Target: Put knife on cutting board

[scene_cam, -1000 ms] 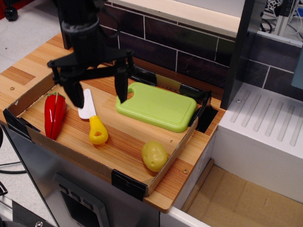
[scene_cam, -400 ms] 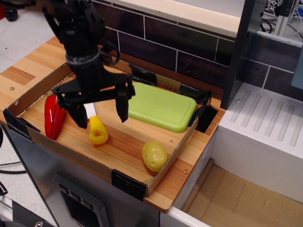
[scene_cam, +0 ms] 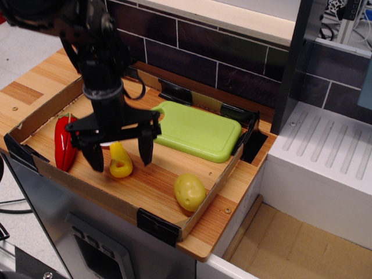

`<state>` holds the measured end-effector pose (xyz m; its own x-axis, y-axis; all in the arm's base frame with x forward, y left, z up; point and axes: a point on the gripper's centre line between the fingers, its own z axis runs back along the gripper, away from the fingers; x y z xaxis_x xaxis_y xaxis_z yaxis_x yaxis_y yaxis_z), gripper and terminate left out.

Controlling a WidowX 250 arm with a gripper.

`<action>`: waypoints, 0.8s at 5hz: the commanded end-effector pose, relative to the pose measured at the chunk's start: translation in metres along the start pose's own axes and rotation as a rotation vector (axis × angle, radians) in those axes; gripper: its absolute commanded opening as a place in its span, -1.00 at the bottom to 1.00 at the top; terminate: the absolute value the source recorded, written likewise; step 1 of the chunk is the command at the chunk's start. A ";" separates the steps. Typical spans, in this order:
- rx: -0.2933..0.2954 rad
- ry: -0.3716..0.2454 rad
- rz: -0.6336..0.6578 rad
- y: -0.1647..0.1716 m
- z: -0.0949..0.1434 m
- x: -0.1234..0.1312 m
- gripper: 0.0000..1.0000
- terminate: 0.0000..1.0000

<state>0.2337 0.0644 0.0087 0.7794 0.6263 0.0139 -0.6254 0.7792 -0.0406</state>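
The knife (scene_cam: pixel 120 160) lies on the wooden tray floor, its yellow handle with a hole showing; its white blade is mostly hidden behind my gripper. My black gripper (scene_cam: pixel 121 156) is open and hangs directly over the knife, one fingertip (scene_cam: pixel 96 163) left of the handle and the other (scene_cam: pixel 146 155) right of it. I cannot tell whether the fingers touch the floor. The light green cutting board (scene_cam: pixel 197 131) lies flat to the right of the gripper, its near-left corner with the handle hole partly behind my arm.
A red toy pepper (scene_cam: pixel 65 141) lies at the tray's left. A yellowish toy potato (scene_cam: pixel 189 191) sits near the front right corner. The shallow tray has low cardboard walls (scene_cam: pixel 93 189) with black corner clips. A dark tiled wall stands behind and a white sink unit (scene_cam: pixel 325 157) to the right.
My gripper has come almost straight down over the knife, and its open fingers now straddle the yellow handle. The knife, board, pepper and potato have not moved.
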 end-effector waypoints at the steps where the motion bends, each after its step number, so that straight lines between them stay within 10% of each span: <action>1: 0.031 -0.043 -0.014 -0.004 -0.013 0.014 1.00 -1.00; 2: 0.007 -0.036 -0.050 -0.005 -0.017 0.014 -1.00 -1.00; 4: -0.027 -0.065 -0.095 -0.008 -0.010 0.016 -1.00 -1.00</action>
<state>0.2491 0.0733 -0.0019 0.8175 0.5700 0.0820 -0.5663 0.8216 -0.0656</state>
